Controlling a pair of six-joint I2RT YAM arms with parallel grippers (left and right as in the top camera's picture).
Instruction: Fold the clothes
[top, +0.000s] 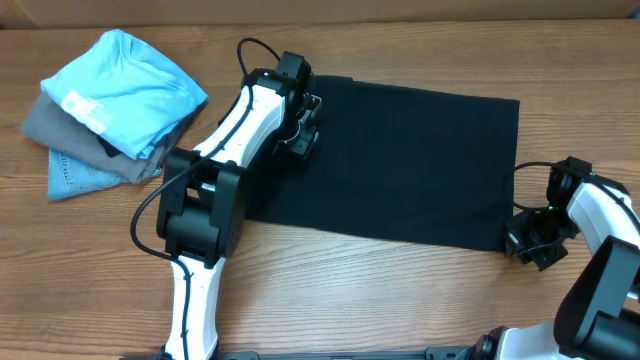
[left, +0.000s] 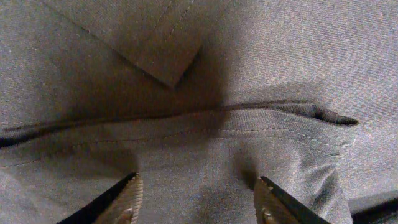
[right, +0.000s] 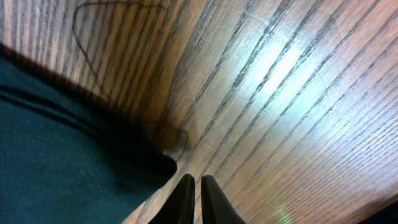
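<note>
T-shirt (top: 420, 160) edge (left) under left arm (top: 245, 120)

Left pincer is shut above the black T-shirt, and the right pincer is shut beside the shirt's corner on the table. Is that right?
Not quite. The left wrist view shows the left pincer open, jaws apart above the black T-shirt. The right pincer is shut beside the shirt's corner on the table, as you said.

Garment pile (top: 110, 110) left of T-shirt (top: 420, 160)
</note>
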